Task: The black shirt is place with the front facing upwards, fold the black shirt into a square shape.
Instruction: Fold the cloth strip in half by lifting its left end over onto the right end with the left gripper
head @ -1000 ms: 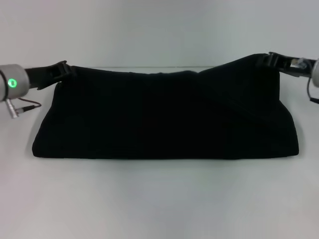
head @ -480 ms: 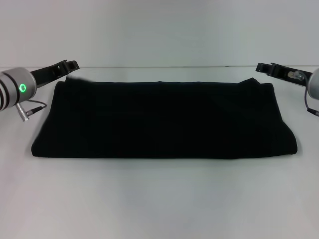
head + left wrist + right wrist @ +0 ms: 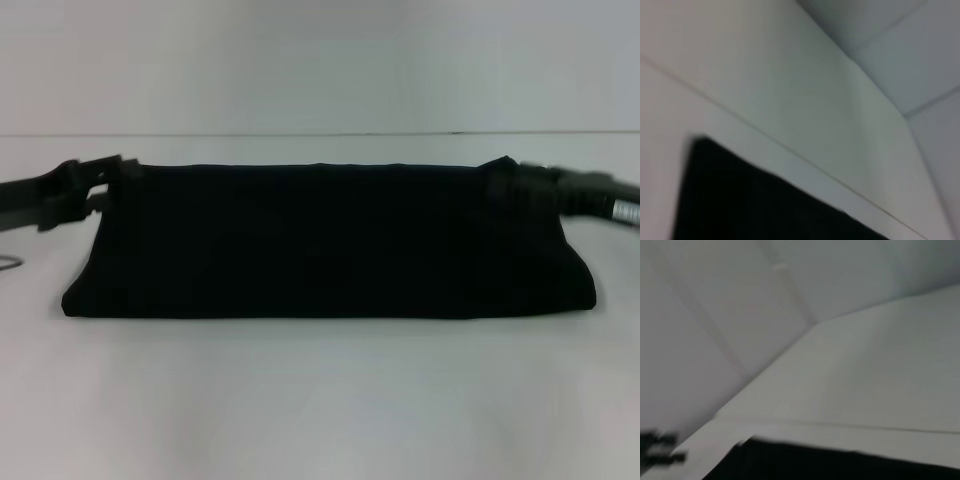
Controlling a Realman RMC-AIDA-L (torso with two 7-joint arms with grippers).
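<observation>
On the white table (image 3: 320,400), the black shirt (image 3: 330,240) is lying folded into a wide, flat band, its long folded edge facing the robot and its far edge running parallel to the table's rear border. No lettering or label is showing on the visible surface. The left gripper (image 3: 112,172) is raised at the shirt's far left corner, right beside the cloth edge; whether it is touching or holding the cloth cannot be told, but it is mostly open. The right gripper (image 3: 535,183) is raised at the shirt's far right corner, appearing to overlap the cloth edge; its opening and any hold on the cloth cannot be told. Seen from the left wrist, one corner of the shirt (image 3: 755,205) is lying flat on the table (image 3: 670,110). Seen from the right wrist, a straight edge of the shirt (image 3: 840,465) is lying against the table (image 3: 865,380).
</observation>
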